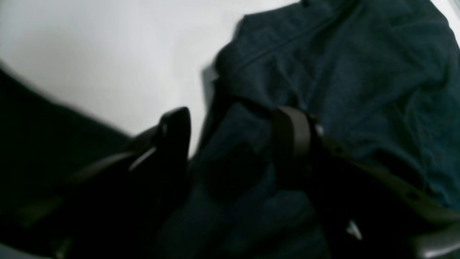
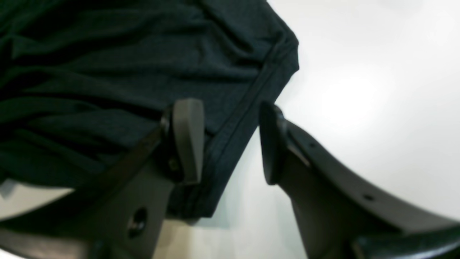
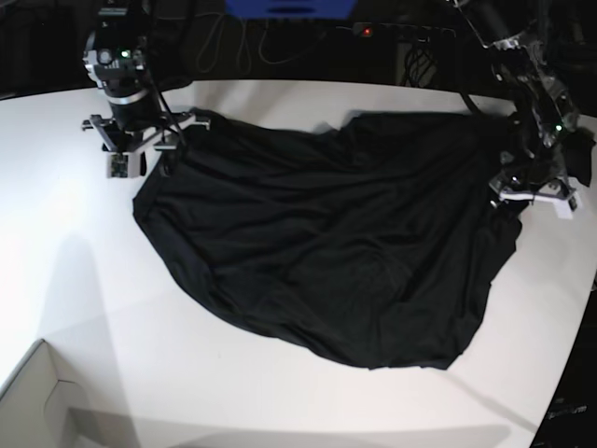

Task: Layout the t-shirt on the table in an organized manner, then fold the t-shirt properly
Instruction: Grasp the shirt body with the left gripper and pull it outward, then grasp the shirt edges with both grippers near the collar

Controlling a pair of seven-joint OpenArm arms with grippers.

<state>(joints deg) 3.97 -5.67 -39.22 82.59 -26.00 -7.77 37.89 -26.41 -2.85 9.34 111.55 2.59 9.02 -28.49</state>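
Fabric of the black t-shirt (image 3: 336, 252) lies spread and wrinkled on the white counter (image 3: 75, 280) between both arms. Right end effector (image 2: 230, 142) stands open astride the shirt's hemmed edge, gripping nothing. Left end effector (image 1: 233, 144) stands open too, cloth bunched between its fingers (image 1: 291, 140).

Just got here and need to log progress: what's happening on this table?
Two robot arms are laying out a black t-shirt on the white table. It lies spread but wrinkled, not yet folded. The right tool stands open astride a hemmed edge. The left tool is open over cloth at the opposite side.
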